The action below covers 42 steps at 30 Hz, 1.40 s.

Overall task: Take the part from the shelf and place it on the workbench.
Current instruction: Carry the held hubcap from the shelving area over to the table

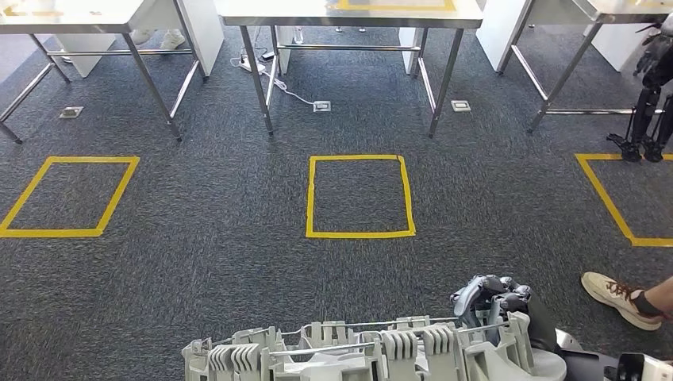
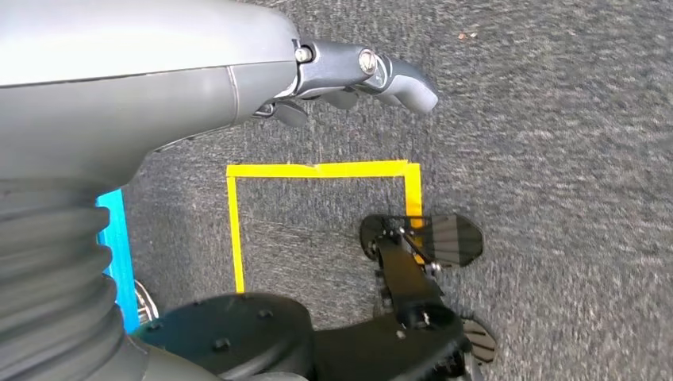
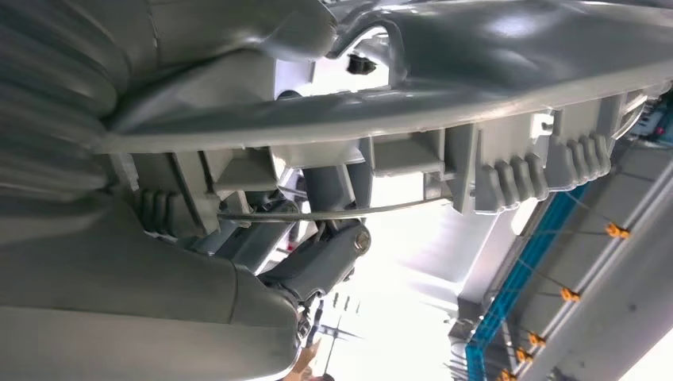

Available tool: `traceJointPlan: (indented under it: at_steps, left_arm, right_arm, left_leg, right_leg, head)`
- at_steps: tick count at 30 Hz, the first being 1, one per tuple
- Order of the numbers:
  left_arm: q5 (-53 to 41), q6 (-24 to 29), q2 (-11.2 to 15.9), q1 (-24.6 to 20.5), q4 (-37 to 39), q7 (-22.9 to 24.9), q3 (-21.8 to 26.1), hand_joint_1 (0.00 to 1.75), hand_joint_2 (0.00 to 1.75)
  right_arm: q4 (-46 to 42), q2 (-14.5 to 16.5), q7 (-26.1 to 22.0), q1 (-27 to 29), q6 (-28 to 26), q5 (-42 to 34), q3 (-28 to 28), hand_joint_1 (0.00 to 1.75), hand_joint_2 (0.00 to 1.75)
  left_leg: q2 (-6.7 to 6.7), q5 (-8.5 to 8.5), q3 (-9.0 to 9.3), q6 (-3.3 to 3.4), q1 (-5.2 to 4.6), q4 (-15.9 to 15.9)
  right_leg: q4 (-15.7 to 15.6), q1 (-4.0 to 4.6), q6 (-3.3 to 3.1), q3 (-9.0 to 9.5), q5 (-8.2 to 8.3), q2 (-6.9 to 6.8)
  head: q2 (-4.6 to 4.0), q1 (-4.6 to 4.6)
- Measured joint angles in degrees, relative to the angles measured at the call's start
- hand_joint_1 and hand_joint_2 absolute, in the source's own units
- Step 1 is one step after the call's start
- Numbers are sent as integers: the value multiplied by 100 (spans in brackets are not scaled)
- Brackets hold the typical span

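The robot's right hand [image 1: 494, 295] grips the pale grey ribbed plastic part [image 1: 373, 351], its dark fingers [image 3: 321, 262] wrapped over the part's edge at the bottom of the head view, above dark carpet. The left hand [image 2: 349, 75] hangs with fingers loosely apart, holding nothing. Ahead lie a yellow taped square [image 1: 359, 196] and steel-legged workbenches [image 1: 349, 14]; a person's shoe [image 1: 621, 298] stands right.

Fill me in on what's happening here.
The robot is carrying a grey ribbed plastic part in front of its body, with its right robot hand gripping one end. Its left robot hand hangs over the carpet holding nothing. Steel workbenches stand ahead, beyond a yellow taped square on the floor. A person's shoe is at the right.
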Motion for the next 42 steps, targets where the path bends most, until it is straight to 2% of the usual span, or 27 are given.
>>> traceJointPlan:
  at_steps: [2, 3, 4, 5, 6, 7, 9, 11, 13, 15, 17, 19, 20, 21, 22, 24, 26, 28, 31, 32, 34, 35, 36, 37, 39, 40, 42]
  left_arm:
    - [14, -11, -1, 0, -2, -15, 0, 0, 175]
    - [31, -15, -2, 8, 1, -19, 0, 0, 175]
    - [53, -17, -3, 19, 4, -19, 1, 0, 175]
    - [80, -20, -3, 30, 7, -19, 3, 0, 175]
    - [105, -23, -3, 37, 9, -20, 5, 0, 175]
    - [123, -29, -2, 40, 9, -24, 8, 0, 175]
    - [163, -47, -1, 34, 9, -38, 14, 0, 175]
    - [199, -66, -2, 16, 10, -61, 22, 0, 175]
    - [217, -78, -7, -2, 9, -80, 40, 0, 175]
    - [228, -84, -16, -5, 7, -88, 61, 0, 175]
    - [233, -89, -17, 3, 6, -96, 87, 0, 175]
    - [236, -98, -11, 17, 8, -101, 107, 0, 175]
    - [237, -105, -12, 21, 9, -101, 108, 0, 175]
    - [237, -111, -13, 22, 9, -102, 109, 0, 175]
    - [237, -117, -14, 21, 10, -102, 109, 0, 175]
    - [237, -120, -19, 15, 10, -102, 109, 0, 175]
    - [237, -121, -24, 10, 10, -102, 109, 0, 175]
    - [237, -121, -33, 7, 9, -101, 109, 0, 175]
    - [237, -120, -39, 3, 2, -101, 110, 0, 175]
    - [237, -119, -39, 3, 1, -102, 110, 0, 175]
    - [234, -119, -43, 9, 3, -102, 111, 0, 175]
    - [232, -119, -43, 16, 5, -102, 111, 0, 175]
    - [231, -119, -41, 24, 7, -102, 111, 0, 175]
    - [228, -119, -37, 29, 8, -102, 111, 0, 175]
    - [226, -119, -26, 32, 8, -102, 112, 0, 175]
    - [225, -119, -22, 30, 9, -102, 113, 0, 175]
    - [223, -119, -21, 25, 10, -102, 117, 0, 175]
  right_arm:
    - [1, 32, 13, -47, 22, -7, 3, 175, 175]
    - [3, 51, 23, -67, 29, -7, 4, 175, 175]
    - [11, 74, 33, -82, 37, -8, 7, 175, 175]
    - [26, 97, 47, -93, 51, -10, 10, 175, 175]
    - [46, 116, 62, -109, 70, -13, 13, 175, 175]
    - [70, 135, 78, -132, 91, -16, 17, 175, 175]
    - [115, 161, 97, -184, 127, -24, 23, 175, 175]
    - [156, 170, 108, -237, 149, -31, 29, 175, 175]
    - [193, 174, 122, -275, 159, -37, 42, 175, 175]
    - [221, 178, 128, -306, 159, -43, 59, 175, 175]
    - [246, 180, 131, -364, 159, -47, 79, 175, 175]
    - [278, 189, 135, -409, 159, -51, 101, 175, 175]
    - [296, 196, 141, -416, 159, -54, 111, 175, 175]
    - [314, 202, 151, -419, 159, -56, 122, 175, 175]
    - [329, 207, 161, -426, 159, -57, 132, 175, 175]
    - [343, 215, 174, -449, 159, -57, 152, 175, 175]
    - [350, 232, 174, -480, 159, -58, 172, 175, 175]
    - [368, 254, 176, -502, 159, -57, 185, 175, 175]
    - [395, 288, 187, -542, 159, -47, 203, 175, 175]
    - [404, 300, 190, -567, 159, -47, 208, 175, 175]
    - [432, 313, 190, -607, 157, -51, 221, 175, 175]
    - [450, 316, 190, -614, 154, -53, 232, 175, 175]
    - [468, 317, 190, -615, 149, -54, 242, 175, 175]
    - [484, 317, 190, -616, 144, -55, 252, 175, 175]
    - [510, 319, 187, -628, 139, -57, 266, 175, 175]
    - [519, 319, 185, -642, 138, -60, 271, 175, 175]
    - [533, 320, 180, -677, 129, -64, 283, 175, 175]
  left_leg:
    - [-319, -300, -229, -61, 19, 508]
    - [-419, -490, -425, -77, 24, 907]
    - [-454, -628, -612, -88, 27, 1279]
    - [-464, -661, -734, -95, 30, 1502]
    - [-469, -575, -759, -97, 34, 1512]
    - [-482, -388, -673, -95, 40, 1291]
    - [-567, 17, -342, -82, 58, 513]
    - [-646, 178, -159, -27, 61, 37]
    - [-642, 186, -150, 67, 42, -15]
    - [-606, 221, -137, 154, 45, -39]
    - [-561, 245, -140, 213, 54, -58]
    - [-514, 242, -151, 234, 42, -55]
    - [-492, 238, -153, 239, 37, -54]
    - [-472, 233, -152, 240, 34, -51]
    - [-457, 224, -146, 237, 33, -48]
    - [-436, 201, -124, 217, 28, -42]
    - [-424, 179, -109, 167, 13, -44]
    - [-414, 172, -96, 102, 7, -70]
    - [-427, 67, -142, -3, 6, 76]
    - [-441, -62, -265, -34, 11, 328]
    - [-458, -383, -687, -80, 24, 1106]
    - [-459, -465, -887, -97, 30, 1430]
    - [-459, -433, -1001, -108, 34, 1570]
    - [-459, -285, -1000, -114, 40, 1478]
    - [-467, 177, -723, -112, 56, 764]
    - [-478, 327, -561, -91, 55, 397]
    - [-495, 408, -389, -20, 44, 25]
  right_leg:
    - [-31, -33, -47, 9, 26, 100]
    - [-30, -36, -59, 2, 28, 158]
    - [-25, -35, -63, -4, 29, 224]
    - [-18, -36, -62, -7, 28, 296]
    - [-10, -39, -60, -8, 27, 370]
    - [0, -44, -54, -5, 25, 438]
    - [33, -46, -20, -5, 12, 544]
    - [61, -36, 47, -27, 7, 621]
    - [44, -40, 130, -43, 21, 670]
    - [105, -48, 192, -70, -26, 568]
    - [569, -40, 230, -280, -296, 346]
    - [1342, -37, 257, -649, -649, 224]
    - [1610, -38, 262, -779, -726, 212]
    - [1668, -38, 258, -808, -688, 210]
    - [1485, -36, 244, -718, -547, 206]
    - [686, -19, 190, -308, -188, 152]
    - [121, 20, 125, -26, -38, 90]
    - [32, 52, 70, 4, -47, 90]
    - [-43, -1, -22, 67, -31, 114]
    - [-62, -19, -50, 93, -32, 117]
    - [-62, -18, -90, 115, -60, 124]
    - [-58, -17, -96, 125, -76, 134]
    - [-53, -18, -93, 143, -95, 148]
    - [-46, -22, -82, 167, -118, 164]
    - [-21, -33, -40, 231, -185, 190]
    - [-1, -29, -6, 256, -228, 204]
    - [14, -15, 63, 281, -281, 223]
  head:
    - [0, -26]
    - [0, -39]
    - [0, -46]
    - [0, -50]
    - [0, -53]
    - [0, -57]
    - [0, -73]
    - [0, -85]
    - [0, -86]
    - [0, -74]
    - [0, -39]
    - [0, -14]
    - [0, -14]
    - [0, -13]
    - [0, -13]
    - [0, -7]
    - [0, 2]
    - [0, 6]
    - [0, -10]
    - [0, -27]
    - [0, -56]
    - [0, -62]
    - [0, -66]
    - [0, -69]
    - [0, -78]
    - [0, -85]
    - [0, -87]
